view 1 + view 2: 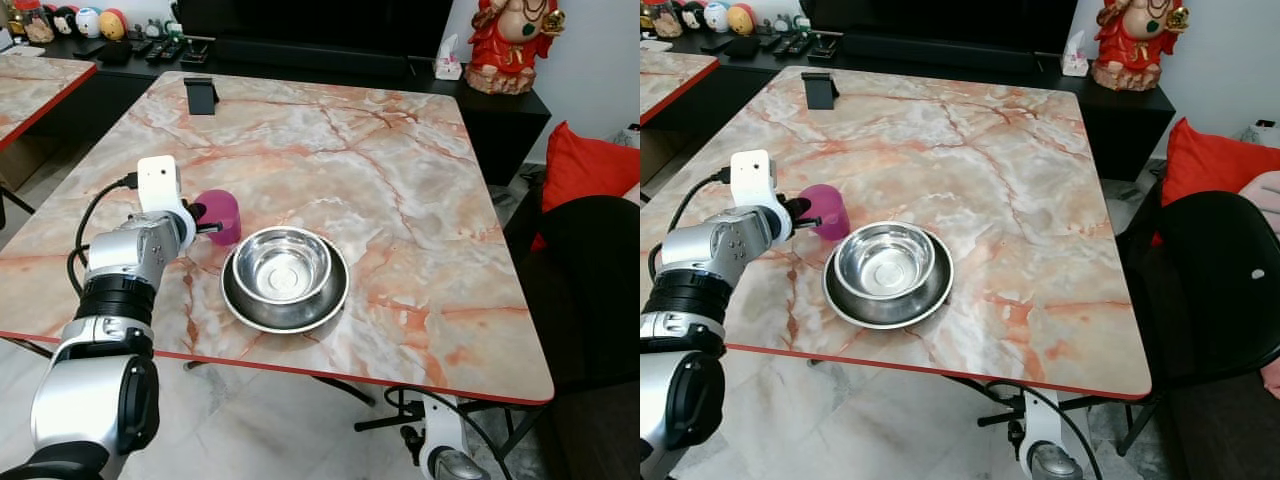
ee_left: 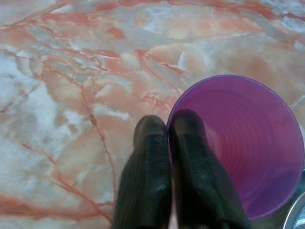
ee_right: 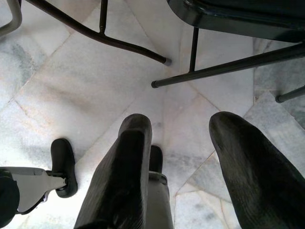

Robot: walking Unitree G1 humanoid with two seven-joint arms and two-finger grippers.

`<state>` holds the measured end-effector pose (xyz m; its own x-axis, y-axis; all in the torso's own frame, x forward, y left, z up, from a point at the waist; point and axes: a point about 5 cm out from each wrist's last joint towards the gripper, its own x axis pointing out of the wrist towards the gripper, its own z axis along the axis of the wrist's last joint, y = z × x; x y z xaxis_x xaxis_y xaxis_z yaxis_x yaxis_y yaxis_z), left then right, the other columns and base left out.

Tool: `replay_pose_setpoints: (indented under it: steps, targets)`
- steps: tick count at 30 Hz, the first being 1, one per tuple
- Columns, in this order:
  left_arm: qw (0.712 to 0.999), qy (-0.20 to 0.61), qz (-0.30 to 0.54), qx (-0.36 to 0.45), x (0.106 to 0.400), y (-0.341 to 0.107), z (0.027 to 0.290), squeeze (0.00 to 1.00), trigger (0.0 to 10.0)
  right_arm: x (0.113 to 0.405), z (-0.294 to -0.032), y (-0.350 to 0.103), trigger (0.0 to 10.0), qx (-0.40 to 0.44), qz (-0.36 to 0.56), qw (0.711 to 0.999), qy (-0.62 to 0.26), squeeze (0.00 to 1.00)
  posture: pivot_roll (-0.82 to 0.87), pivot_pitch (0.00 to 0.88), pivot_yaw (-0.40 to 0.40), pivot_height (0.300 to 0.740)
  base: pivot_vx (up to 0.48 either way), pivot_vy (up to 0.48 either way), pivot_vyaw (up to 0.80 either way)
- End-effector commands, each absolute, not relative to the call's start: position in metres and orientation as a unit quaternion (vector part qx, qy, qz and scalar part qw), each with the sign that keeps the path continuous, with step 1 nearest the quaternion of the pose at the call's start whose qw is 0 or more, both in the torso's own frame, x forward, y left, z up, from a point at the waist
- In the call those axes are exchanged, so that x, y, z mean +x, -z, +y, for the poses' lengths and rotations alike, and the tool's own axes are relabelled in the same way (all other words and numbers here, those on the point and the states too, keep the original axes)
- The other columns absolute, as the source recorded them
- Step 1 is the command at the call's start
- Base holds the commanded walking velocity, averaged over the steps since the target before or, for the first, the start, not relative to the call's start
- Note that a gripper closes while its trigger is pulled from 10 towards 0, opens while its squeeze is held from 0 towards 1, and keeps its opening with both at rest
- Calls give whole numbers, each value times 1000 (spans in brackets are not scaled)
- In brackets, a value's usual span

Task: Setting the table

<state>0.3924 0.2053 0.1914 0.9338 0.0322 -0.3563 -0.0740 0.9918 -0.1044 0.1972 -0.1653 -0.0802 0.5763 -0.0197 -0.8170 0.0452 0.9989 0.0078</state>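
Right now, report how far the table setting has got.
Done: a steel bowl sits nested in a second bowl near the table's front edge. In hand: the left end effector is pinching the rim of the purple cup beside the bowls. Left: releasing it; the right end effector hangs open below the table.

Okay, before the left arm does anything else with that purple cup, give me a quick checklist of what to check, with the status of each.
1. Left gripper pinching the wall of the purple cup, one finger inside, one outside: ok.
2. Cup upright on the table: ok.
3. Cup empty: ok.
4. Cup's clearance from the steel bowl stacked on the plate: not ok, very close.
5. Grip firm enough to lift: cannot tell.
6. Right gripper hanging open over the floor, out of the way: ok.
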Motion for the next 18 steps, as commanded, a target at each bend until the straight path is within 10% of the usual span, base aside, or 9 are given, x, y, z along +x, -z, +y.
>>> replay_pose_setpoints:
  steps: [1, 2, 18]
  targets:
    - [983, -21, 170, -59, 394, -197, 200, 1000, 10000, 197, -167, 80, 10000, 14, 462, 887, 21, 0, 58, 29, -58, 740, 0, 0, 0]
    - [984, -20, 168, -59, 394, -198, 200, 0, 10000, 197, -167, 80, 10000, 14, 462, 887, 21, 0, 57, 30, -56, 740, 0, 0, 0]
    - [987, -28, 149, -61, 396, -209, 202, 133, 10000, 197, -167, 80, 10000, 15, 462, 887, 20, 0, 60, 30, -57, 740, 0, 0, 0]
